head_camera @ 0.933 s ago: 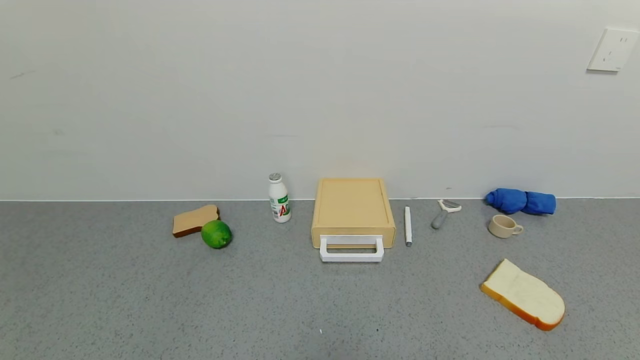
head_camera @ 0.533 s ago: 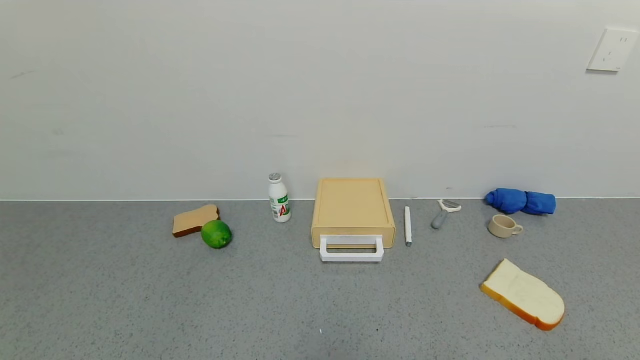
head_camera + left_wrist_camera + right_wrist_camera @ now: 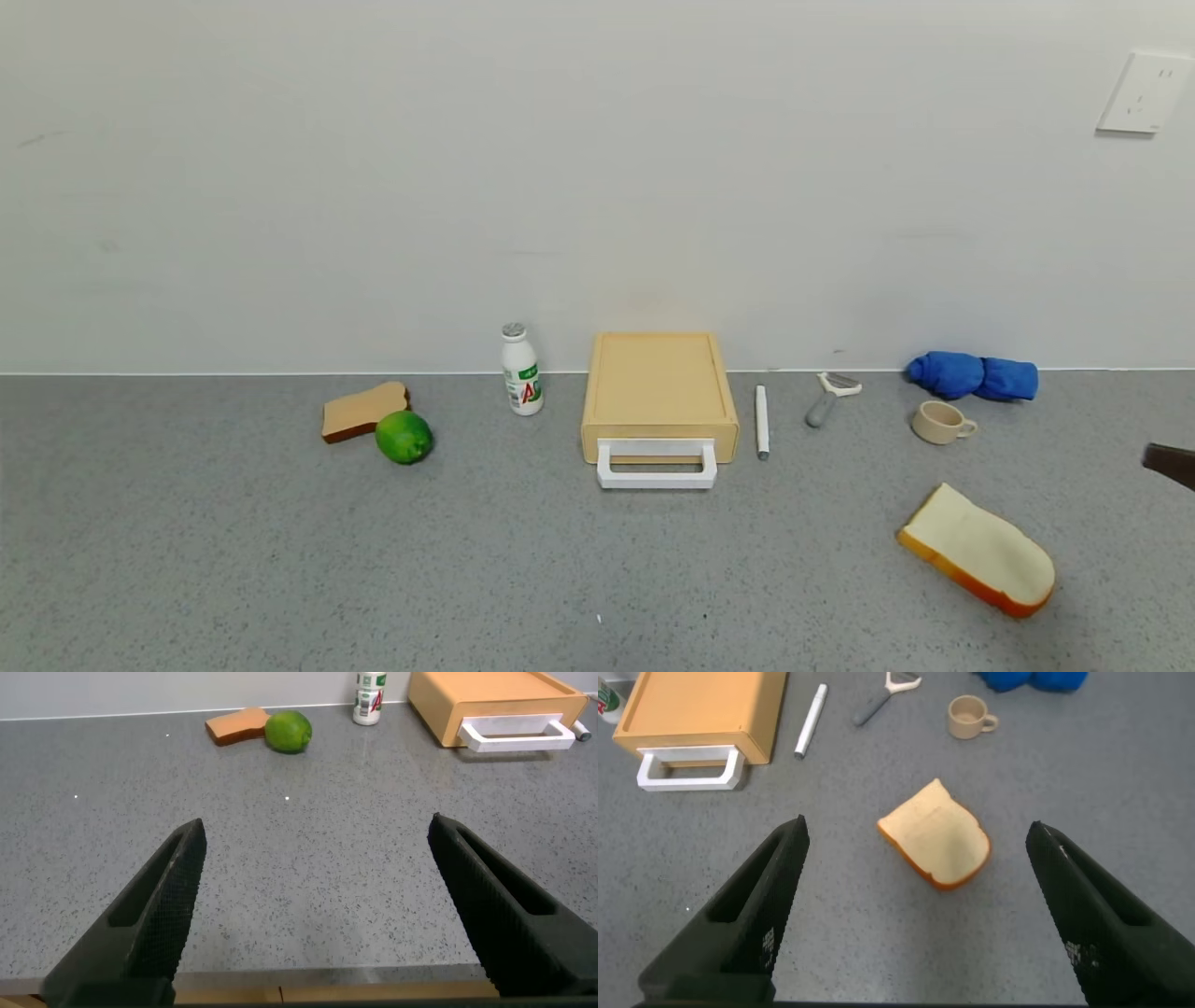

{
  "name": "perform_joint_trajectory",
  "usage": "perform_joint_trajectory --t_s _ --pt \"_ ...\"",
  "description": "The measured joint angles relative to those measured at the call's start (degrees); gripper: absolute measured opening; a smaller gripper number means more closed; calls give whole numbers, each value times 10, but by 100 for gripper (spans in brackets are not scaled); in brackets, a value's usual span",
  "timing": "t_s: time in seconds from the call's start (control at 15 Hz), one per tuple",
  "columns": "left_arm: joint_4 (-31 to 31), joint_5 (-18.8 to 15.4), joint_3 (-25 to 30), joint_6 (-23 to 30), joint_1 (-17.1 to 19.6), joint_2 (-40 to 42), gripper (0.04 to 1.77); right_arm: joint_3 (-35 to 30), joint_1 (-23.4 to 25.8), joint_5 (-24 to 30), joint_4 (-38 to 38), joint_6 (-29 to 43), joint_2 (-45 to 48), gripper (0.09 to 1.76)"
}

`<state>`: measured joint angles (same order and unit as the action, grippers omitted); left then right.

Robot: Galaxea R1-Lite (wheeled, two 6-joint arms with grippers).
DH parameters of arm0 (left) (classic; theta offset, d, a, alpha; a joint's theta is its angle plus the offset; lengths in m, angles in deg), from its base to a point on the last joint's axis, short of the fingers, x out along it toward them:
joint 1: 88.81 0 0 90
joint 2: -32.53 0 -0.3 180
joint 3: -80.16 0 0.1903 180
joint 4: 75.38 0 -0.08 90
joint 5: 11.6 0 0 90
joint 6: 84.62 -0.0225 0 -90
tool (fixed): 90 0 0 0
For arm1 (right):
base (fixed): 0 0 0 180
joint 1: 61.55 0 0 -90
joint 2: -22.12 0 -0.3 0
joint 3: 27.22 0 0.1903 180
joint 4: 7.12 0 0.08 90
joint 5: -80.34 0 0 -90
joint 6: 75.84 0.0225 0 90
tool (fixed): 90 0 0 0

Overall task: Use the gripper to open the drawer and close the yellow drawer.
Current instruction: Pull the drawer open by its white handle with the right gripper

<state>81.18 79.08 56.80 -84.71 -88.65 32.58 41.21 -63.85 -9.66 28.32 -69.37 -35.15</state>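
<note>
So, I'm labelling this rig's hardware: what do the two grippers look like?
Both look alike: the left gripper and right gripper each have two matte black, tapered, wedge-shaped fingers with finely ribbed inner faces. No cables are in view, but small pale markings show on the right gripper's fingers.

The grey speckled counter (image 3: 280, 560) carries toast (image 3: 364, 410) touching a lime (image 3: 404, 437), a bottle (image 3: 521, 370), the shut drawer (image 3: 658, 392), a pen (image 3: 762, 421), what looks like a peeler (image 3: 829, 398), a cup (image 3: 940, 422), a blue cloth (image 3: 974, 375) and bread (image 3: 978, 551).
</note>
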Motion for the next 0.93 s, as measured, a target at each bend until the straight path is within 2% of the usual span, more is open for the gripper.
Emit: perform_joint_trajectory --t_s 0.47,0.8,0.93 --pt "0 0 0 0 0 0 172 153 -98 -5 7 55 -265 171" --pt "0 0 0 0 0 0 172 293 -168 -7 77 100 -405 171" --pt "0 0 0 0 0 0 172 330 -200 -14 84 114 -448 171"
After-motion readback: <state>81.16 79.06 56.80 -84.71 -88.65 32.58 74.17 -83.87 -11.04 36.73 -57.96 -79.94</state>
